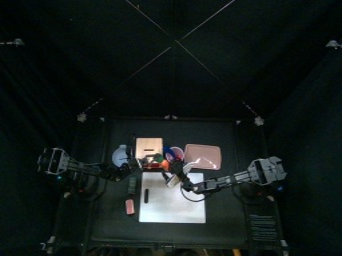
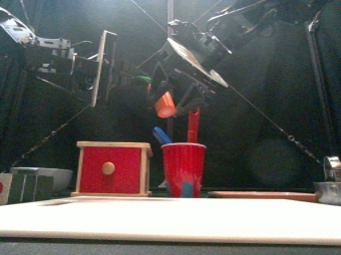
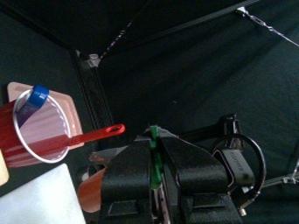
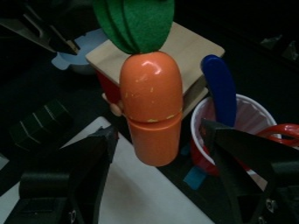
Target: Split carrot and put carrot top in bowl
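One glossy plastic carrot (image 4: 153, 105), rounded orange body with green felt top, hangs between my right gripper's (image 4: 158, 162) spread jaws; left gripper (image 3: 156, 175) clamps its top.

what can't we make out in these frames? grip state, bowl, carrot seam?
- Carrot grip: in the left wrist view the left gripper blocks part of the carrot body; the green top and some of the orange show.
- Right gripper: jaws flank the carrot, but contact cannot be seen.
- Bowl: the top view shows it left of the wooden box; in the front view the green blocks hide part of it.
- Top view: both grippers merge into clutter.
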